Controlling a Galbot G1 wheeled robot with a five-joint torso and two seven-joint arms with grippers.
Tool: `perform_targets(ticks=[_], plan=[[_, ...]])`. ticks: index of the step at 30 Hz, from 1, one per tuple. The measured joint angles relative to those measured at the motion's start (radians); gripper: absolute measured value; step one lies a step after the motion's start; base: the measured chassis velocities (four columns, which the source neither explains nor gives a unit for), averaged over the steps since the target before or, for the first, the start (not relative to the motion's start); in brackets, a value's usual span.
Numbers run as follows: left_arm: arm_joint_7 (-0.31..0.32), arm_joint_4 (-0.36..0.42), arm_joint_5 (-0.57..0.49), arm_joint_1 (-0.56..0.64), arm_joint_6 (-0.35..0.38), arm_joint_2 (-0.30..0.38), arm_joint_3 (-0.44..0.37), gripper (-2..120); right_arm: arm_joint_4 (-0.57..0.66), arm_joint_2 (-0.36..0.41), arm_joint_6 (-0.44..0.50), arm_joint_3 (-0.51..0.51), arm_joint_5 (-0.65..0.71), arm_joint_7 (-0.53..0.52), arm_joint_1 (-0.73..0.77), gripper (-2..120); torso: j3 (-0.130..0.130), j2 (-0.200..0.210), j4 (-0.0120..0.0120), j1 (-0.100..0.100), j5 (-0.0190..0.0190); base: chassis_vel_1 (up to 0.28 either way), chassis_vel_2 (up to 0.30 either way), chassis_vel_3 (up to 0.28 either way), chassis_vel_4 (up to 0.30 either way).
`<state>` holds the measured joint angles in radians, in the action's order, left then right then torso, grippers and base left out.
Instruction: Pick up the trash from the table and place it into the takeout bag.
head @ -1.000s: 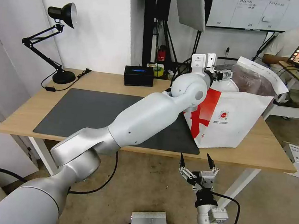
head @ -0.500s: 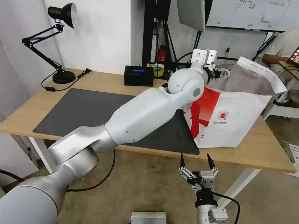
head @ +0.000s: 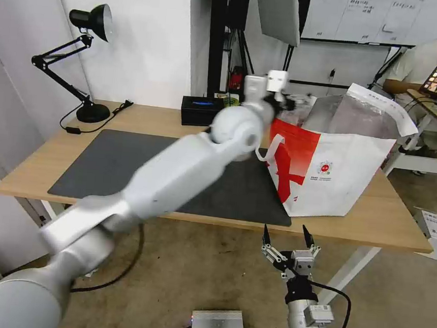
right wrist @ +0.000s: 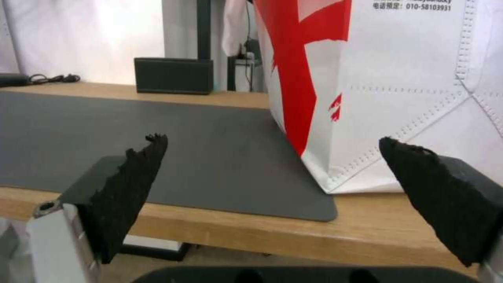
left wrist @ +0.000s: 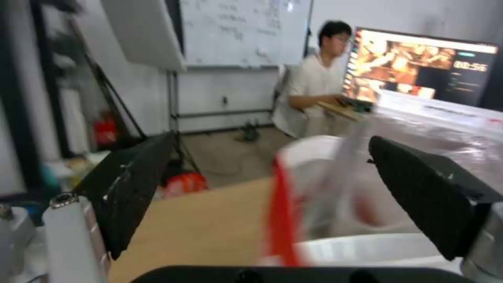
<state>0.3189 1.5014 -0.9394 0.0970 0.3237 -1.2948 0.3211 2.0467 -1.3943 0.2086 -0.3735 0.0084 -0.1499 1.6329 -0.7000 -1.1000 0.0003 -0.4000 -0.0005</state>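
Observation:
The takeout bag (head: 340, 169) stands open on the right part of the table (head: 130, 118), its foil lining showing. My left gripper (head: 286, 102) hangs high at the bag's left rim, open, with nothing between its fingers (left wrist: 131, 188). In the left wrist view the bag's red-and-white rim (left wrist: 283, 204) lies just below the gripper (left wrist: 272, 196). My right gripper (head: 286, 239) is parked below the table's front edge, open and empty. The right wrist view faces the bag's side (right wrist: 398, 78) from beside that gripper (right wrist: 272, 188). The trash is out of view.
A dark grey mat (head: 126, 166) covers the table's middle. A black box (head: 201, 110) and a desk lamp (head: 91, 20) stand along the back edge. Stands and cables rise behind the table. A grey metal box (head: 218, 327) lies on the floor.
My left arm has swung left and back, carrying its gripper from over the bag's mouth to the bag's left rim. The right arm and the bag have stayed put.

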Motion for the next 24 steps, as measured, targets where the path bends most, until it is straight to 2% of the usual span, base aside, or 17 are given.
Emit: perform_targets(ticks=[6, 7, 10, 14, 18, 19, 21, 22, 23, 24], plan=[[-0.080, 0.063, 0.093, 0.090, -0.043, 0.113, -0.074, 100, 0.000, 0.000, 0.000, 0.000, 0.000, 0.000, 0.000, 100, 0.000, 0.000, 0.0000, 0.000, 0.0000, 0.000, 0.000, 0.000, 0.000], [-0.080, 0.063, 0.093, 0.090, -0.043, 0.113, -0.074, 100, 0.000, 0.000, 0.000, 0.000, 0.000, 0.000, 0.000, 100, 0.000, 0.000, 0.0000, 0.000, 0.0000, 0.000, 0.000, 0.000, 0.000], [-0.132, 0.132, 0.166, 0.193, -0.067, 0.199, -0.149, 100, 0.000, 0.000, 0.000, 0.000, 0.000, 0.000, 0.000, 100, 0.000, 0.000, -0.0004, 0.000, 0.0003, 0.000, 0.000, 0.000, 0.000], [-0.156, 0.161, 0.201, 0.255, -0.087, 0.236, -0.188, 100, 0.000, 0.000, 0.000, 0.000, 0.000, 0.000, 0.000, 100, 0.000, 0.000, -0.0004, 0.000, 0.0003, 0.000, 0.000, 0.000, 0.000], [-0.214, 0.241, 0.290, 0.457, -0.121, 0.302, -0.340, 100, 0.000, 0.000, 0.000, 0.000, 0.000, 0.000, 0.000, 100, 0.000, 0.000, -0.0001, 0.000, 0.0002, 0.000, 0.000, 0.000, 0.000], [-0.214, 0.241, 0.290, 0.457, -0.121, 0.302, -0.340, 100, 0.000, 0.000, 0.000, 0.000, 0.000, 0.000, 0.000, 100, 0.000, 0.000, -0.0001, 0.000, 0.0002, 0.000, 0.000, 0.000, 0.000], [-0.227, 0.267, 0.317, 0.526, -0.131, 0.314, -0.397, 100, 0.000, 0.000, 0.000, 0.000, 0.000, 0.000, 0.000, 100, 0.000, 0.000, -0.0001, 0.000, 0.0001, 0.000, 0.000, 0.000, 0.000], [-0.243, 0.295, 0.353, 0.595, -0.143, 0.323, -0.452, 100, 0.000, 0.000, 0.000, 0.000, 0.000, 0.000, 0.000, 100, 0.000, 0.000, -0.0003, 0.000, 0.0004, 0.000, 0.000, 0.000, 0.000], [-0.243, 0.295, 0.353, 0.595, -0.143, 0.323, -0.452, 100, 0.000, 0.000, 0.000, 0.000, 0.000, 0.000, 0.000, 100, 0.000, 0.000, -0.0003, 0.000, 0.0004, 0.000, 0.000, 0.000, 0.000], [-0.258, 0.314, 0.383, 0.648, -0.155, 0.327, -0.493, 100, 0.000, 0.000, 0.000, 0.000, 0.000, 0.000, 0.000, 100, 0.000, 0.000, -0.0002, 0.000, 0.0002, 0.000, 0.000, 0.000, 0.000]])
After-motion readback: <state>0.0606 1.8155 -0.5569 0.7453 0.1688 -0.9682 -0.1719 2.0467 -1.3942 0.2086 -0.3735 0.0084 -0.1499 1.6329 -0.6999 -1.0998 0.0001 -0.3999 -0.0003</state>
